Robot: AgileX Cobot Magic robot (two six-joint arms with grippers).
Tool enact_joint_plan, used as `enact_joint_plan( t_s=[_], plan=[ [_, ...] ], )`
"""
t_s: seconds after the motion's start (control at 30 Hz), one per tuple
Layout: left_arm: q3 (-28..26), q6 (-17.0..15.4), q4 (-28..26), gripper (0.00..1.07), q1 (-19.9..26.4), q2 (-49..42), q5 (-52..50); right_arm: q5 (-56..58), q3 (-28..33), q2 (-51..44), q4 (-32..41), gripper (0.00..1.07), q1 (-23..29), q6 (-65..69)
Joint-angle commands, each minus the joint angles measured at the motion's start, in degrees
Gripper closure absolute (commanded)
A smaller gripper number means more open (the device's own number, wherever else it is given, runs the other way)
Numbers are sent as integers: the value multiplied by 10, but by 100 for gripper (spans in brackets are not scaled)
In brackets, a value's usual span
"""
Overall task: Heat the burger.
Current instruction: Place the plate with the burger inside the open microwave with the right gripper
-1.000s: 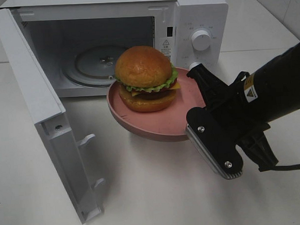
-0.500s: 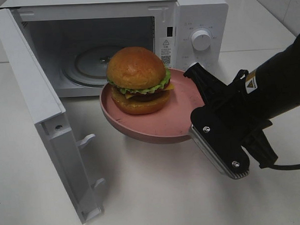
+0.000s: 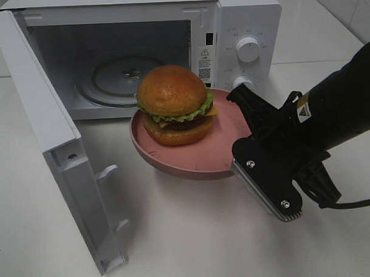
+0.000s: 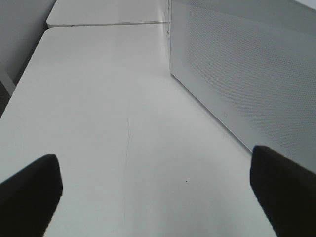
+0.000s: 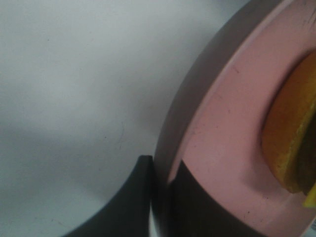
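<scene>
The burger point(image 3: 173, 105), with a golden bun, green lettuce and yellow cheese, sits on a pink plate point(image 3: 189, 164). The plate is held off the table, just in front of the microwave's open cavity point(image 3: 119, 68). My right gripper point(image 3: 237, 146) is shut on the plate's right rim. The right wrist view shows its dark fingers point(image 5: 133, 197) pinching the pink plate rim point(image 5: 212, 148), with the burger's point(image 5: 289, 143) bottom bun close by. My left gripper point(image 4: 158, 197) is open and holds nothing. It hovers over bare table beside the microwave's open door and does not show in the high view.
The white microwave point(image 3: 248, 27) stands at the back. Its door point(image 3: 45, 125) is swung wide open toward the front left, and a glass turntable point(image 3: 119, 80) lies inside. Two knobs, one of them point(image 3: 249, 49), sit on the right panel. A white tabletop point(image 3: 194, 235) lies in front.
The plate with the burger has wobbled slightly left, then settled a little lower in front of the microwave opening. The right gripper's hold is unchanged.
</scene>
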Motion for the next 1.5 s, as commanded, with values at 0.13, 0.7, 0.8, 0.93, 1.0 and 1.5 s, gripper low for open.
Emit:
enact_joint_plan(
  t_s=[0.13,0.7,0.8,0.93,1.0,1.5],
  plan=[
    [1,-1,-4,9,-3,-11,-2,-38,-40,19,0,107,-1,11],
    [1,-1,-4,9,-3,-11,-2,-36,-155,108,0,106,-1,11],
    [1,-1,-4,9,-3,-11,-2,-36,-165,116,0,106,6,11],
    [1,-1,-4,9,-3,-11,-2,-37,-195,139,0,106,25,11],
    [1,-1,-4,9,-3,-11,-2,-37,-201,145,0,106,26,11],
    [1,-1,-4,9,-3,-11,-2,-28,-285,218,0,106,26,47]
  ],
)
